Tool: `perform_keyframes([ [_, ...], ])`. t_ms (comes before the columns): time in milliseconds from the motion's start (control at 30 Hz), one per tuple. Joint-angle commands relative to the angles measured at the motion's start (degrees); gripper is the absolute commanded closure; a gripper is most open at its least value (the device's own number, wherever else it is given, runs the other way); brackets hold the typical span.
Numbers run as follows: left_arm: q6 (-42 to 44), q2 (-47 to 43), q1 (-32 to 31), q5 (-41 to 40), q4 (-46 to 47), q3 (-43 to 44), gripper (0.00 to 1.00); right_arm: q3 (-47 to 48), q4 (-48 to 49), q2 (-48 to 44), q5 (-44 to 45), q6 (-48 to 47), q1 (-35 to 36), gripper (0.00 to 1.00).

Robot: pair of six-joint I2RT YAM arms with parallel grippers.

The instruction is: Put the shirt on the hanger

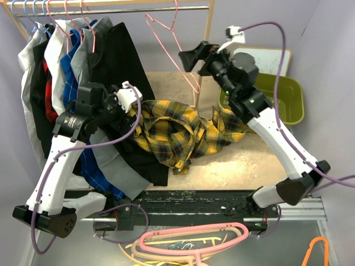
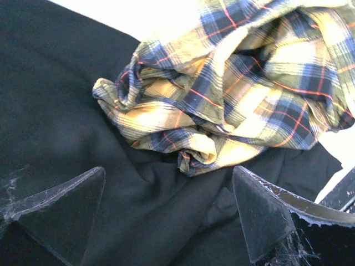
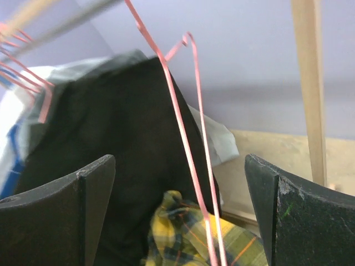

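yellow-and-black plaid flannel shirt (image 1: pixel 183 130) crumpled near olive-green plastic bin (image 1: pixel 288 113), contents unclear; just ahead of released left gripper (image 2: pixel 169 172). thin pink wire hanger (image 3: pixel 177 111) framed by released right gripper (image 3: pixel 180 160).

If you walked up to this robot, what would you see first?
The bright yellow plaid shirt, lying crumpled in the middle of the table. Next, the thin pink wire hanger dangling bare from the rail above, with the right gripper open and facing it.
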Motion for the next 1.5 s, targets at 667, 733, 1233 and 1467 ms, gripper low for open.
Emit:
perform_keyframes([
  [667,-10.7,3.7,1.1,-5.1,10.5,-1.6,0.01,4.6,-2.2,5.4,2.6,-16.2,2.4,1.00],
  [733,-12.4,4.1,1.2,-6.5,11.7,-1.7,0.01,4.7,-1.9,3.8,-0.1,-17.7,2.6,1.00],
  [1233,-6.5,13.9,-9.2,-7.3,5.8,3.6,0.01,-12.8,-11.9,-16.2,-4.5,-18.7,2.7,1.00],
  [1467,-5.3,17.5,-12.9,-7.9,9.0,0.6,0.00,-27.9,-16.6,-34.3,-6.3,-12.2,2.8,1.00],
])
